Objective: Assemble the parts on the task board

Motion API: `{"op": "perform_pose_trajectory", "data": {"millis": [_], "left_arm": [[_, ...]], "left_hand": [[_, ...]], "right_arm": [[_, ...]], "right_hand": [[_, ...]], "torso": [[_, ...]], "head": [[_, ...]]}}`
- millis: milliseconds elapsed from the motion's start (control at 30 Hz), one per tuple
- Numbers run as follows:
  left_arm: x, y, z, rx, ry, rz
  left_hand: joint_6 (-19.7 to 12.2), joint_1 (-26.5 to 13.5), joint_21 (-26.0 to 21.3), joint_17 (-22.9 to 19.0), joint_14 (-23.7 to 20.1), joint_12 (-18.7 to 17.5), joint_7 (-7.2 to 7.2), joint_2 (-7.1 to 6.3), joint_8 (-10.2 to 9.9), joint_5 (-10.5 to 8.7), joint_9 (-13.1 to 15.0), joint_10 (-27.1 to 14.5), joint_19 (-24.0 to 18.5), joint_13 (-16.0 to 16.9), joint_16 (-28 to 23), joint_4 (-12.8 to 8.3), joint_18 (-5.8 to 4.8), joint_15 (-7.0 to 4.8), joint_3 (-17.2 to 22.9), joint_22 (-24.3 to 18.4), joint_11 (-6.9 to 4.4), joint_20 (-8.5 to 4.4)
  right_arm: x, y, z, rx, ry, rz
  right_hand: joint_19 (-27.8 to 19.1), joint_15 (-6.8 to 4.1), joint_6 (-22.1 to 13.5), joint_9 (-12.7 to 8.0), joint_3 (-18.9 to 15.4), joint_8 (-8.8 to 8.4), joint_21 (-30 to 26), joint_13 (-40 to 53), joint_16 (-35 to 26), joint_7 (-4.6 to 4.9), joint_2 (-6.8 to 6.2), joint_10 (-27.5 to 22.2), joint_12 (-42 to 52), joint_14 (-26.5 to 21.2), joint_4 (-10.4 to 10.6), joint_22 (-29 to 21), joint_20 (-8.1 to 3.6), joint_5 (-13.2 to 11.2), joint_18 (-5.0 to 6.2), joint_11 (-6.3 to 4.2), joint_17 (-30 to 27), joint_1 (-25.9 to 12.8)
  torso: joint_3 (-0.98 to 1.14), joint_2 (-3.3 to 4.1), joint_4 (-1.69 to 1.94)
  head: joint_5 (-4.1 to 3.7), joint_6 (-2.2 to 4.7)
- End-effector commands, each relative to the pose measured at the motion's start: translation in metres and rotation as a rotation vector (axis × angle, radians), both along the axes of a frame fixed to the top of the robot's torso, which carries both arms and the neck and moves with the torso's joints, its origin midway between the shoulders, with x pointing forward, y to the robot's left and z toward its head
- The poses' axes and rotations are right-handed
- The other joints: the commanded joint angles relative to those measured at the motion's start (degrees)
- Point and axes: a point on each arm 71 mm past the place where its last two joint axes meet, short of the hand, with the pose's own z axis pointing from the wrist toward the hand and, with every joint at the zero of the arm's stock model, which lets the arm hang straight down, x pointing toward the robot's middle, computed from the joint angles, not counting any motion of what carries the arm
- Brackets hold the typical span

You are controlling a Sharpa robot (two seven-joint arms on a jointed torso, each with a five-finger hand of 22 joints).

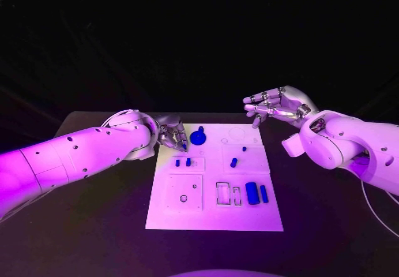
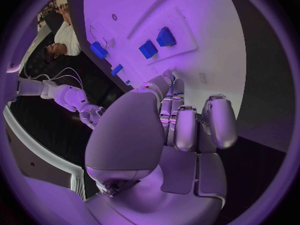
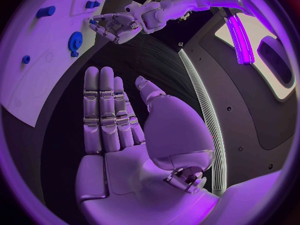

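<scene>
Beside our left hand, whose fingers curl down on the white rectangular task board at its far left corner, we see a round blue toothed part; whether it grips anything, we cannot tell. Our right hand hovers spread and empty past the board's far right corner, above the black counter.

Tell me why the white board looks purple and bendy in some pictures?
In the head view, coloured light tints the task board and both arms purple, and its edges run straight. In the left wrist view, the fisheye lens curves the board's edge behind the left hand. In the right wrist view, the same bending shows beside the right hand.
</scene>
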Motion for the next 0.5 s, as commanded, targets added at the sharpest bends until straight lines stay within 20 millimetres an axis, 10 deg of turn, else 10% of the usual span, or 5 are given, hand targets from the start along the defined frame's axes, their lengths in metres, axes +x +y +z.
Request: {"op": "perform_pose_trajectory", "data": {"millis": [33,500], "left_arm": [[-0.0011,-0.0022,-0.0017,0.015,0.017,-0.015],[-0.0018,-0.0073,-0.0057,0.028,0.038,-0.028]], "left_hand": [[0.40,-0.67,-0.12,-0.02,2.10,-0.39,0.01,0.09,-0.26,-0.36,0.06,0.40,1.02,0.00,0.29,-0.11,-0.94,0.04,0.40,2.33,0.19,-0.12],[0.49,-0.74,-0.12,-0.01,2.09,-0.43,-0.04,0.04,-0.26,-0.37,0.07,0.49,1.01,0.02,0.31,-0.18,-0.93,0.02,0.50,2.35,0.15,-0.12]], "right_arm": [[-0.0008,0.0017,-0.0005,0.000,0.003,0.018],[-0.0009,0.0020,-0.0004,0.000,0.003,0.019]], "right_hand": [[0.38,-0.01,-0.26,0.02,-0.34,0.07,-0.34,-0.01,-0.25,0.07,0.11,-0.31,-0.18,-0.33,-0.08,-0.05,-0.06,-0.18,0.33,0.04,0.06,0.15],[0.38,-0.01,-0.26,0.02,-0.34,0.07,-0.34,-0.01,-0.25,0.07,0.11,-0.31,-0.18,-0.33,-0.08,-0.05,-0.06,-0.18,0.33,0.04,0.06,0.15]], "torso": [[0.02,-0.02,0.02],[-0.05,-0.02,0.03]], "head": [[0.05,-0.18],[-0.02,-0.32]]}}
